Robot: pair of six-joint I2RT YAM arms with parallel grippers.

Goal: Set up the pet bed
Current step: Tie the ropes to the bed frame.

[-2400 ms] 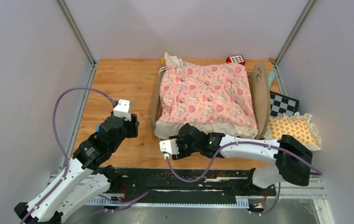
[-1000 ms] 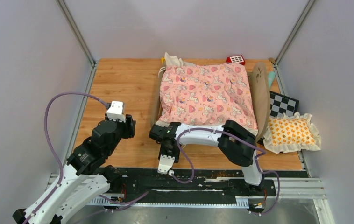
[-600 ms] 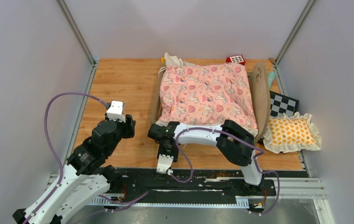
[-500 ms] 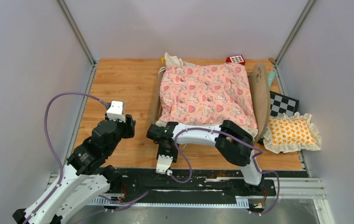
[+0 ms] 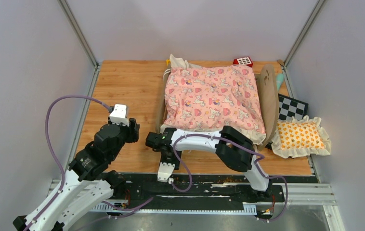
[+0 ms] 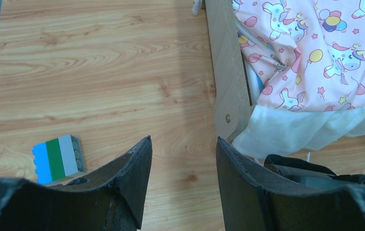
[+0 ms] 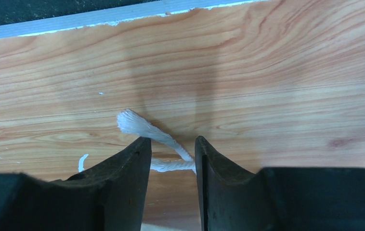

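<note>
beside the pet bed (image 5: 212, 98), left tool (image 6: 183, 142) and right tool (image 7: 172, 140) both sit released.

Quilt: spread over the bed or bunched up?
Spread. The pink quilt lies opened out across the bed frame, its white ruffle hanging over the near edge.

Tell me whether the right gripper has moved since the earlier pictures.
Yes. The right gripper has dropped and turned to point down, ending just in front of the pet bed's near-left corner.
</note>
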